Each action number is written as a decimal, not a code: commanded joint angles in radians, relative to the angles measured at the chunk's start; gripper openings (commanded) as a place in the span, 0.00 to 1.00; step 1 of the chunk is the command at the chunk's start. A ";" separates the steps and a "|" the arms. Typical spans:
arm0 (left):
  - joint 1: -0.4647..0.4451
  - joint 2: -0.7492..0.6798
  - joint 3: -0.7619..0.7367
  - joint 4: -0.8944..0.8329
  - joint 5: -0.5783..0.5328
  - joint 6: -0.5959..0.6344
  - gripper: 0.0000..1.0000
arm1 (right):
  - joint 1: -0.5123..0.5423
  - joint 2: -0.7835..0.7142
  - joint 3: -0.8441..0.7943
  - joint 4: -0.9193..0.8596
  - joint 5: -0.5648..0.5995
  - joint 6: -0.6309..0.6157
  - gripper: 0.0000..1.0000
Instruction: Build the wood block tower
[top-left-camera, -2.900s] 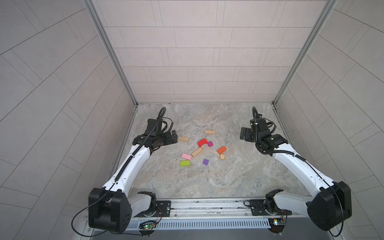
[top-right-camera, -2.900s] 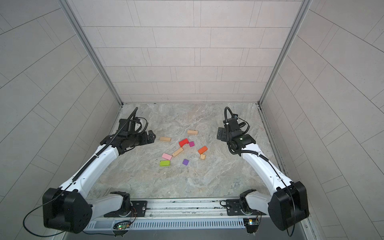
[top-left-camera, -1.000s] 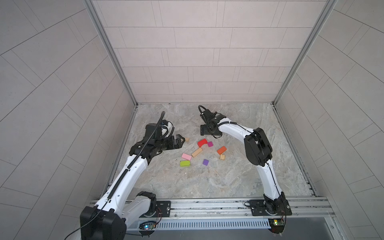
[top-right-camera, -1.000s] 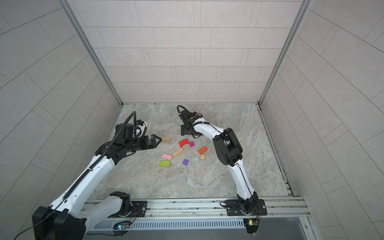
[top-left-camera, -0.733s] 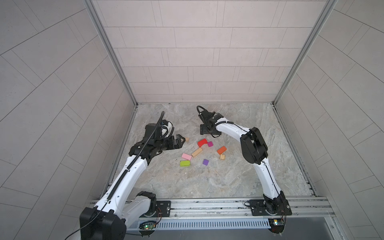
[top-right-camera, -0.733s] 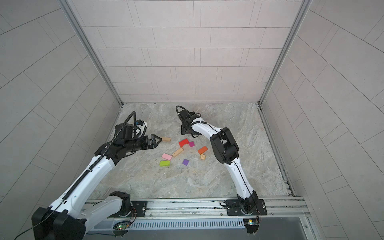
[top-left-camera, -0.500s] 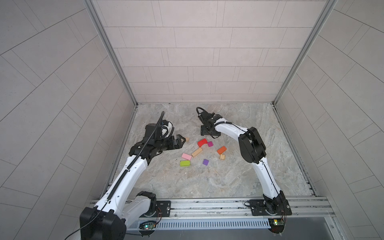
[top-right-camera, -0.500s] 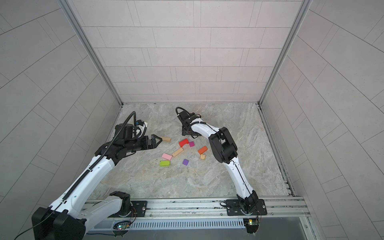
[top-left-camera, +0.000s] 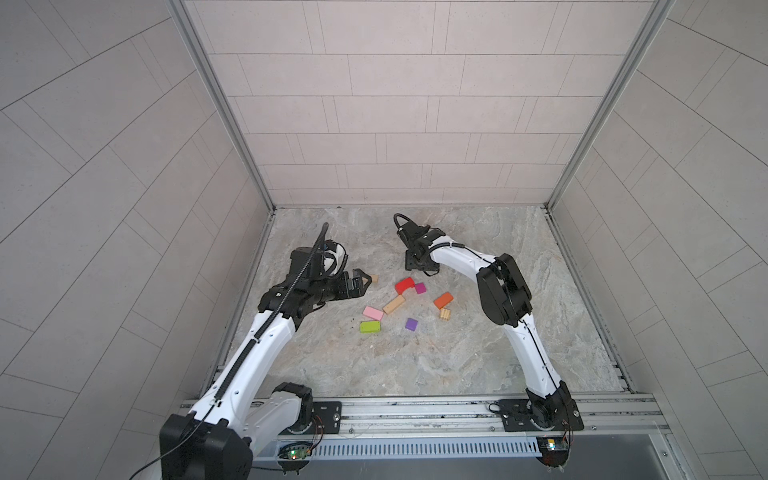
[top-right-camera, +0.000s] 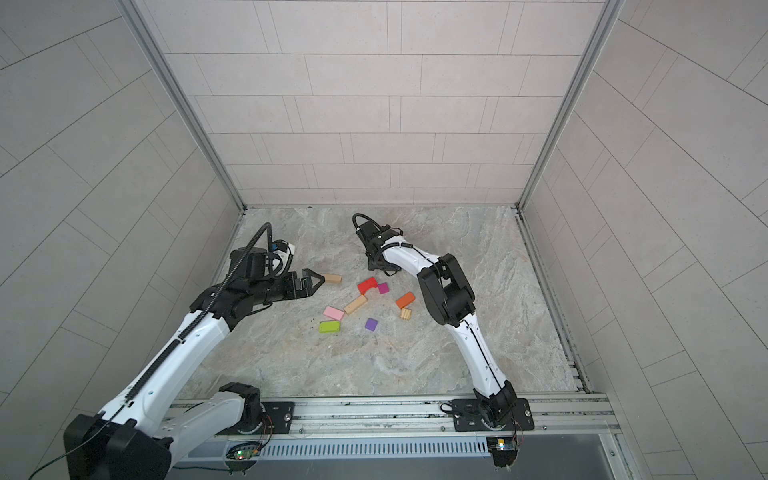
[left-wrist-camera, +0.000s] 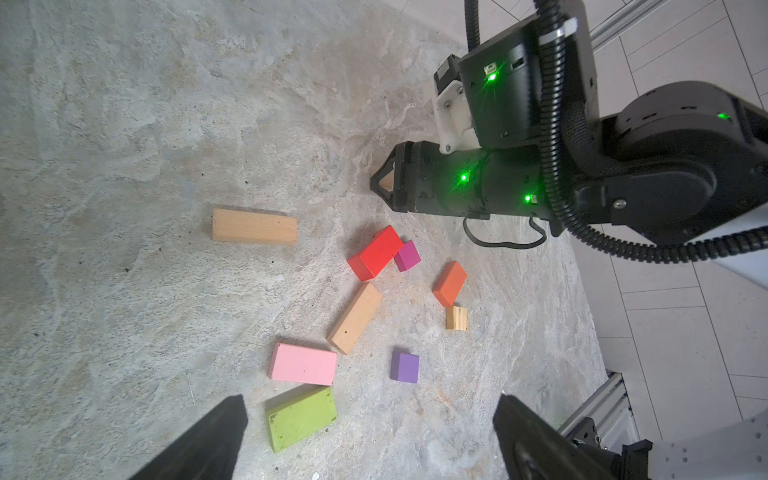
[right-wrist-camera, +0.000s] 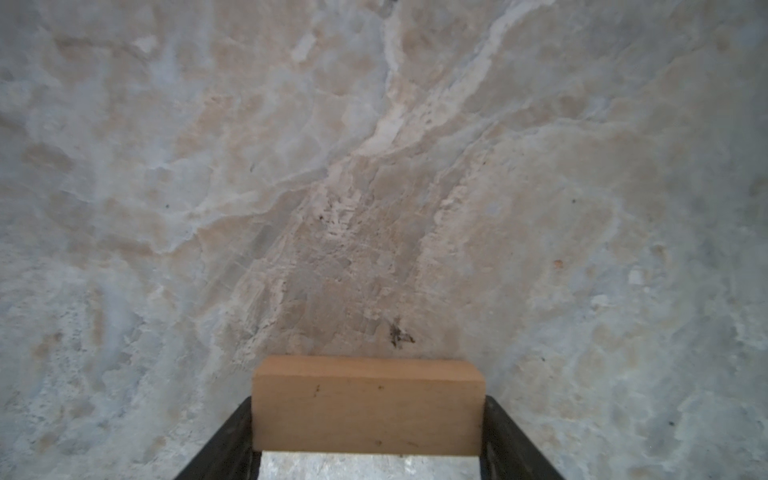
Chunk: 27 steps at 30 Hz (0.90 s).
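Inside the right tool, tan bar gripped, hidden in both top views, left tool wide.

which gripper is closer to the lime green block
Left. The left gripper hovers near the lime green block; the right gripper is farther, beyond the red arch.

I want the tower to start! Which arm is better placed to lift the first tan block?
Right, probably. The right end effector has a tan bar between its fingers. The left end effector is open and empty, near a loose tan bar.
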 joint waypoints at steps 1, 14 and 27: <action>-0.002 -0.007 -0.008 0.020 0.008 -0.001 1.00 | -0.009 -0.083 -0.061 -0.045 0.045 -0.041 0.53; -0.002 -0.012 -0.010 0.025 0.011 -0.005 1.00 | -0.054 -0.319 -0.368 0.024 -0.027 -0.147 0.52; -0.002 -0.009 -0.014 0.039 0.030 -0.013 1.00 | -0.148 -0.476 -0.581 0.063 -0.050 -0.183 0.52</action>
